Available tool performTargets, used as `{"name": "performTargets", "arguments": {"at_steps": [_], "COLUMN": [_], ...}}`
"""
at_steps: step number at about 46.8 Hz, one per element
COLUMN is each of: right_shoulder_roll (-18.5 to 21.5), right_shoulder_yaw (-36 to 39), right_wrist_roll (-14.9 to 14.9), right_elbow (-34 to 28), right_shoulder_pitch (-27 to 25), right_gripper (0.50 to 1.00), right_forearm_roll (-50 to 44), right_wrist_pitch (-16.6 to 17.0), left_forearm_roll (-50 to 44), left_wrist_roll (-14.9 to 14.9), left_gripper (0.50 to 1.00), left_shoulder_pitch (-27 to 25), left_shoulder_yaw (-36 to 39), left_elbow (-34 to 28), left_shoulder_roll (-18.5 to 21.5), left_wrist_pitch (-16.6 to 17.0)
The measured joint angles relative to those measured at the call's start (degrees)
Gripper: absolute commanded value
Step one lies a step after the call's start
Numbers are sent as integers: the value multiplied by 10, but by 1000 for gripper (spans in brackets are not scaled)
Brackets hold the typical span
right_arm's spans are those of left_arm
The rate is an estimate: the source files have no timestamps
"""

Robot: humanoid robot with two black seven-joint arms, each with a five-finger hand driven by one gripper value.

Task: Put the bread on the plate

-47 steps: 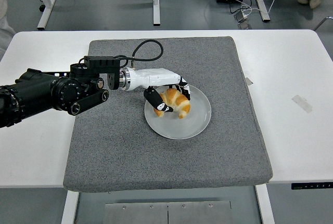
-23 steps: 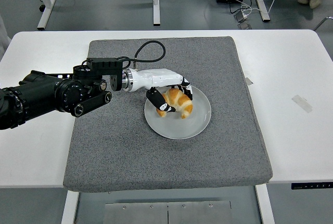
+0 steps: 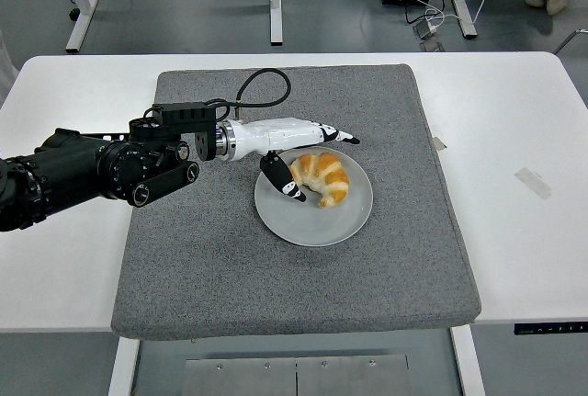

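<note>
A golden croissant lies on a grey round plate in the middle of the grey mat. My left hand is white with black fingertips and reaches in from the left. Its fingers are spread open, the upper ones stretched out just behind the croissant and the thumb beside its left end. The hand holds nothing. The right arm is out of view.
The grey mat covers the middle of the white table. A black cable loops above my left wrist. A strip of tape lies on the table at the right. Table legs and cables show on the floor behind.
The left hand was curled around the croissant on the plate. Its fingers have now opened and let go, and the croissant rests on the plate slightly farther right.
</note>
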Motion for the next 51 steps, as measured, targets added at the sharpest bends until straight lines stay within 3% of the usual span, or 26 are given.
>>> {"name": "performTargets", "arguments": {"at_steps": [18, 32, 51], "right_shoulder_roll": [0, 0, 0], "right_shoulder_yaw": [0, 2, 7], "right_wrist_roll": [0, 0, 0], "right_elbow": [0, 4, 2], "right_shoulder_pitch": [-3, -2, 16], "right_gripper": [1000, 1000, 1000], "right_forearm_roll": [0, 0, 0], "right_wrist_pitch": [1, 1, 0], "left_forearm_roll": [-76, -179, -198], "left_wrist_roll": [3, 32, 37], "left_gripper": [977, 978, 978], "left_shoulder_pitch": [-7, -7, -8], "left_shoulder_yaw": [-28, -69, -141], "left_elbow": [3, 21, 23], "left_shoulder_roll": [-14, -11, 31], "left_wrist_pitch": [0, -1, -5]}}
